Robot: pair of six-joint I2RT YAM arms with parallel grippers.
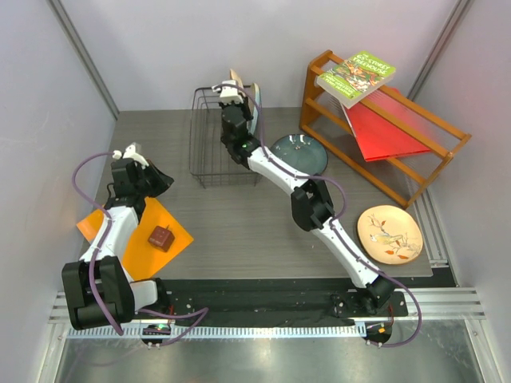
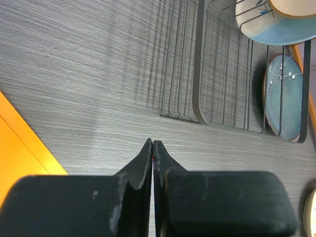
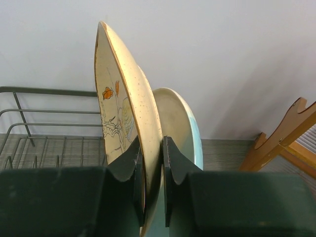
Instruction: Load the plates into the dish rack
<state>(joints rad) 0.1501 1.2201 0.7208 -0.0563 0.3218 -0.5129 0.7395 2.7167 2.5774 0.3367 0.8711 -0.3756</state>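
Observation:
The black wire dish rack (image 1: 214, 144) stands at the back middle of the table. My right gripper (image 1: 233, 92) is over its far right corner, shut on the rim of a tan plate with a bird painting (image 3: 123, 108), which it holds upright on edge. Right behind that plate a cream and light-blue plate (image 3: 186, 129) stands on edge at the rack's right side. A dark blue-grey plate (image 1: 299, 154) lies flat to the right of the rack. Another tan bird plate (image 1: 390, 234) lies at the near right. My left gripper (image 1: 132, 153) is shut and empty, left of the rack.
An orange wooden shelf (image 1: 383, 140) at the back right carries a green book (image 1: 355, 76) and a red sheet (image 1: 382, 128). An orange mat (image 1: 136, 231) with a small brown block (image 1: 161, 237) lies under the left arm. Walls close in on three sides.

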